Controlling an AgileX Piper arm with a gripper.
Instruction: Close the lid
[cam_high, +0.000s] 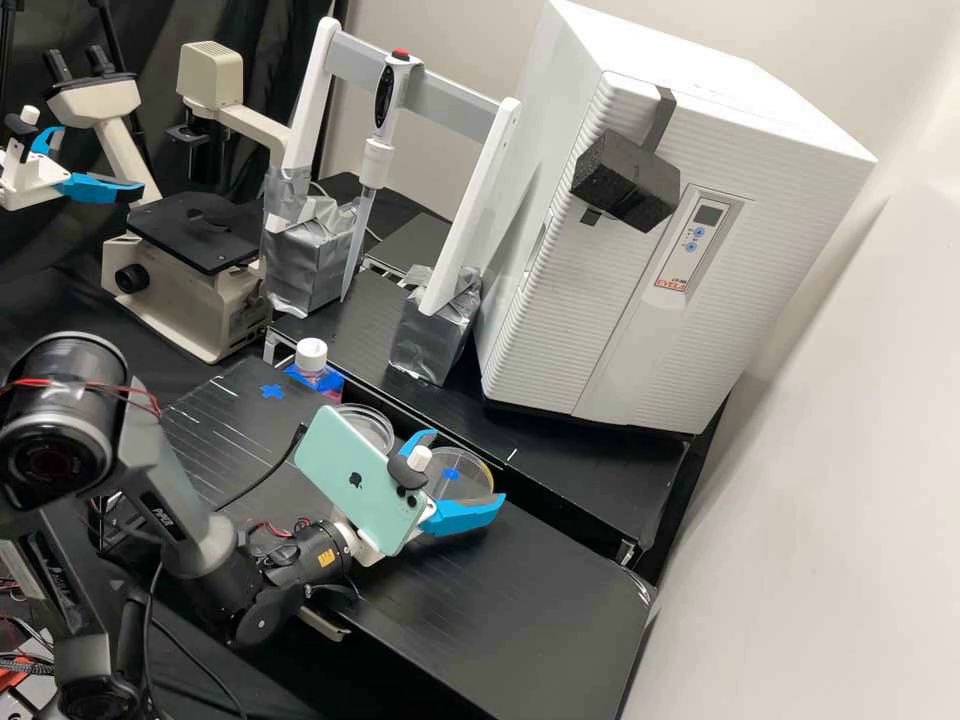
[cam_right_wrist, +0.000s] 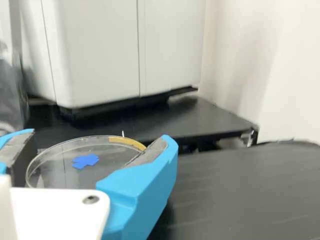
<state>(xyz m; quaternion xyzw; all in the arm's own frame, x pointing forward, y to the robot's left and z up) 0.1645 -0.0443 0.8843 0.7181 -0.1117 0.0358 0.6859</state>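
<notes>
The gripper (cam_high: 466, 466) is over the middle of the bench, its two blue fingers closed. A round clear dish (cam_high: 478, 492) with a yellowish rim part lies between and just beyond them; a blue mark shows in or through it. In the wrist view the gripper (cam_right_wrist: 99, 137) has the clear dish (cam_right_wrist: 60, 175) between its closed fingers, holding it by the rim. Beside it, a second clear round piece (cam_high: 372, 424) sits partly behind the phone. Which piece is the lid cannot be told.
A phone (cam_high: 345, 480) is mounted on the wrist. Behind the dishes are a white-capped bottle (cam_high: 311, 358), a raised black shelf (cam_high: 590, 480), a pipette (cam_high: 375, 160) on a stand and a large white cabinet (cam_high: 640, 330). A microscope (cam_high: 190, 240) stands at the back left.
</notes>
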